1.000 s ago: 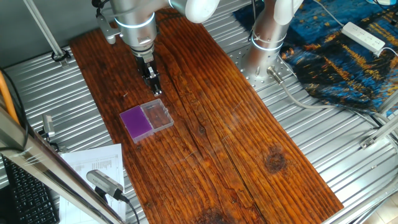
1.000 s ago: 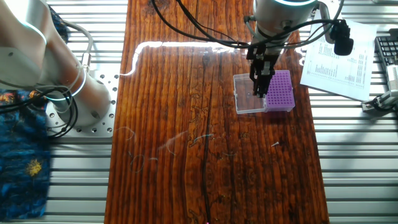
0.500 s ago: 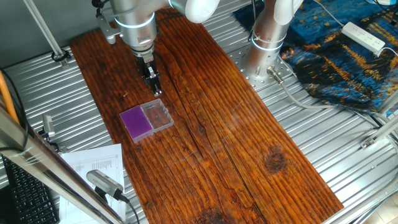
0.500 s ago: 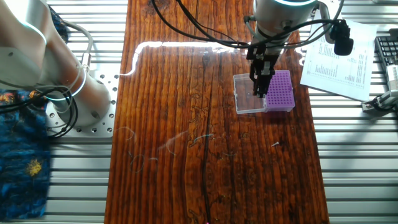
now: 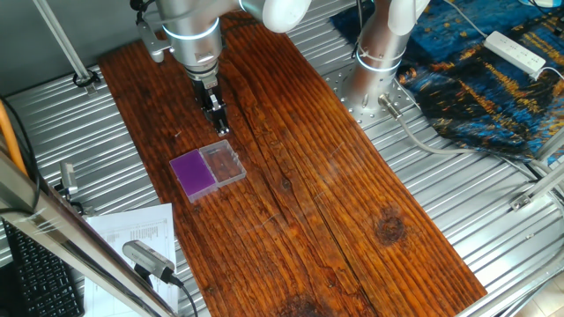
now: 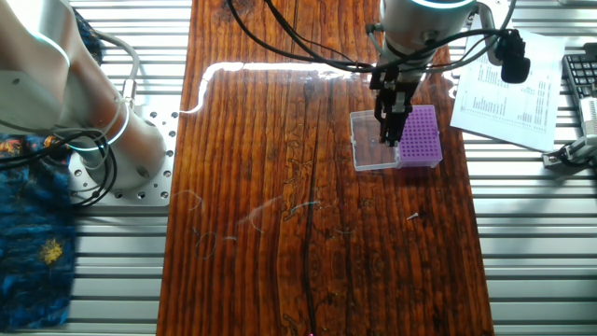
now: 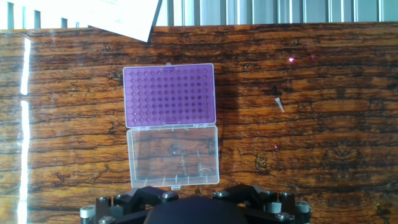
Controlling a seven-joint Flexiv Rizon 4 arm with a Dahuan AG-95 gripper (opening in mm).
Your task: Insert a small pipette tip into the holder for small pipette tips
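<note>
Position of the small pipette tip [image 7: 279,104] governs the coming move. In the hand view it lies flat on the wooden table [image 7: 323,162], well apart from the purple holder [image 7: 169,95] and to the right of it, level with the holder's lower half. Its long axis runs diagonally, upper left to lower right; which end is the narrow one cannot be told.

The gripper [image 6: 391,136] hangs above the clear lid [image 7: 173,155] hinged to the holder, so the tip lies off to 1 side of the jaws, not beneath them. In the other fixed view the tip [image 6: 412,217] shows as a pale speck nearer the camera than the holder [image 6: 419,136].

Jaw state: the fingers are fully open. Nothing is visibly held.

Judgement: the pick is not yet done; a sideways shift and wrist alignment to the diagonal come first.
</note>
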